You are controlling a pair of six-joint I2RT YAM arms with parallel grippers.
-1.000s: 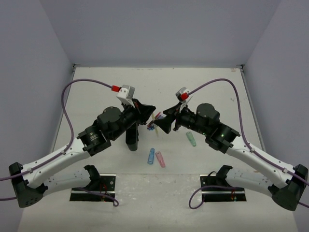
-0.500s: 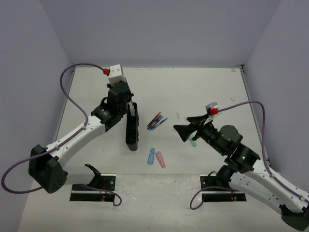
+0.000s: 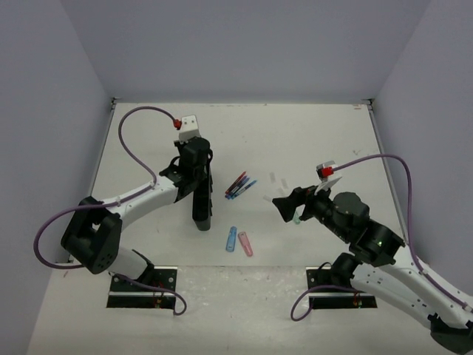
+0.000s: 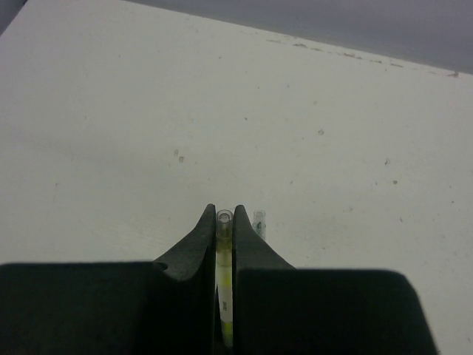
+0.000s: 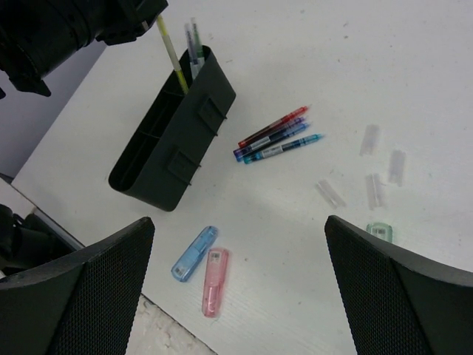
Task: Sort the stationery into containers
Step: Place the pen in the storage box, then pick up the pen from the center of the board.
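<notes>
Stationery [image 3: 239, 186], mostly unsorted: thin yellow-green pen [image 5: 171, 53] clenched in left gripper [image 4: 224, 214] at 12 o'clock compartment of narrow black plastic organiser [image 5: 174, 148]; four loose red-to-blue pens [image 5: 275, 134] at its 3 o'clock, blue, pink, green chunky pieces [image 5: 194, 253] toward 4; right gripper [image 5: 236, 222] splayed, empty.

A white, faintly speckled surface [image 3: 310, 140] is filling the middle of the frame, while plain pale lavender walls [image 3: 244, 44] are rising along its top, left and right edges under even light.
</notes>
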